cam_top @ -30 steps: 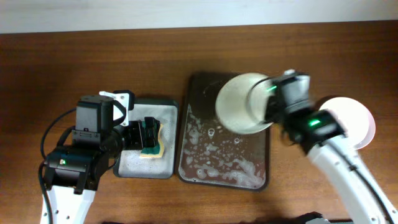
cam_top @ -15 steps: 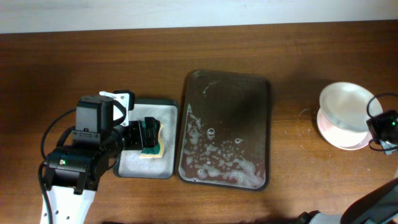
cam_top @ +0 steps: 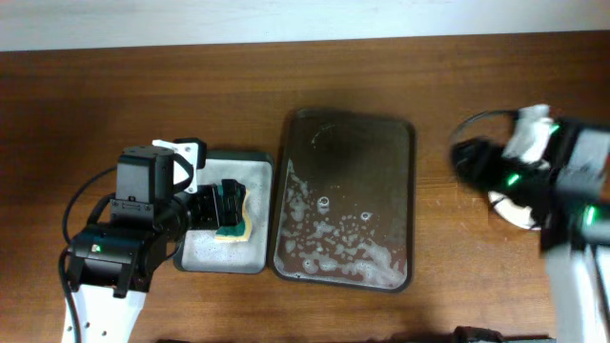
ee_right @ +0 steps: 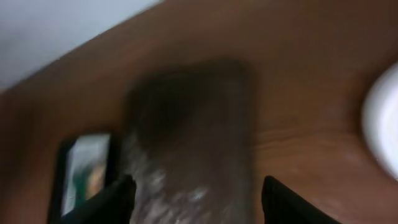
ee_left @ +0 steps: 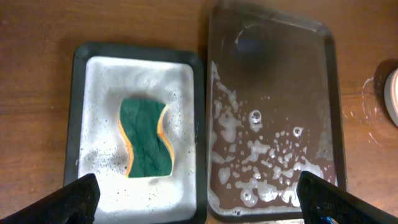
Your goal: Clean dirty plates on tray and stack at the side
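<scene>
The brown tray (cam_top: 348, 200) lies mid-table, wet and soapy, with no plate on it. The plates (cam_top: 506, 211) sit to its right, mostly hidden under my right arm; only a white rim shows overhead. The white plate's edge (ee_right: 384, 124) also shows at the right of the blurred right wrist view. My right gripper (cam_top: 470, 158) hovers between the tray and the plates, open and empty (ee_right: 199, 200). My left gripper (cam_top: 225, 209) hangs open above the sponge (ee_left: 146, 137), holding nothing (ee_left: 205, 202).
A small grey-white tray (cam_top: 224, 224) with foam holds the green-yellow sponge, left of the brown tray (ee_left: 273, 112). A sliver of plate (ee_left: 393, 87) shows at the right edge of the left wrist view. Bare wooden tabletop surrounds both trays.
The right gripper carried a white plate from above the tray to the stack at the right, let go of it and opened. It now swings back toward the tray. The left arm stayed still.
</scene>
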Tool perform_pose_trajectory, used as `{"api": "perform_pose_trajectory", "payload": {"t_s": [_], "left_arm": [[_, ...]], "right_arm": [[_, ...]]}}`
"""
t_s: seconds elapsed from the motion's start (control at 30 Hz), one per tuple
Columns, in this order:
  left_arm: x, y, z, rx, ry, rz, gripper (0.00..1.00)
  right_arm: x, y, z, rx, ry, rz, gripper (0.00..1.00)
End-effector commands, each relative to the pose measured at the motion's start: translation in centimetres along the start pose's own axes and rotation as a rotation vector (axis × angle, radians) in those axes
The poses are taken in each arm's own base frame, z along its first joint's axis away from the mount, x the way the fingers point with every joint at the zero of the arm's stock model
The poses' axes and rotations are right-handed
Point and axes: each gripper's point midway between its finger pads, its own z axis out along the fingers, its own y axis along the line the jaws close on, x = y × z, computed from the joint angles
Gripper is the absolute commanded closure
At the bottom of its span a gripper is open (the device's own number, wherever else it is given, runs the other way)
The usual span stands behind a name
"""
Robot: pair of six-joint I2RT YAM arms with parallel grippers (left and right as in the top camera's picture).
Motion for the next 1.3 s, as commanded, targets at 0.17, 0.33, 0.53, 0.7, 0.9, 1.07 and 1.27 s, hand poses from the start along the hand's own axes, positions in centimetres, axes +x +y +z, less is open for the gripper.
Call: {"api": "perform_pose_trajectory", "payload": {"t_s": [0.17, 0.33, 0.53, 0.7, 0.9, 1.07, 1.27], "left_arm": [[-0.1, -0.1, -0.2, 0.01, -0.007, 0.014, 0.01], [-0.1, -0.1, -0.2, 0.01, -0.007, 0.014, 0.01], [-0.1, -0.1, -0.2, 0.01, -0.007, 0.014, 0.01], [-0.1, -0.1, -0.2, 0.01, -0.007, 0.014, 0.01], [-0.1, -0.1, -0.2, 0.01, -0.007, 0.014, 0.01], [-0.1, -0.1, -0.2, 0.01, -0.007, 0.014, 0.01], [-0.1, -0.1, -0.2, 0.01, -0.007, 0.014, 0.01]], "right_arm": [[7.3, 14.2, -8.0, -0.441, -0.022, -0.474, 0.01], [7.5, 12.1, -8.5, -0.313, -0.064, -0.545, 0.01], [5.7, 4.7, -8.1, 0.033, -0.252, -0.481, 0.01], [7.7, -1.1, -6.3, 0.14, -0.451, -0.378, 0.01], [9.5, -4.4, -2.5, 0.172, -0.582, -0.364, 0.01], [9.7, -5.5, 0.5, 0.158, -0.655, -0.368, 0.01], [10.2, -6.2, 3.0, 0.131, -0.714, -0.375, 0.01]]}}
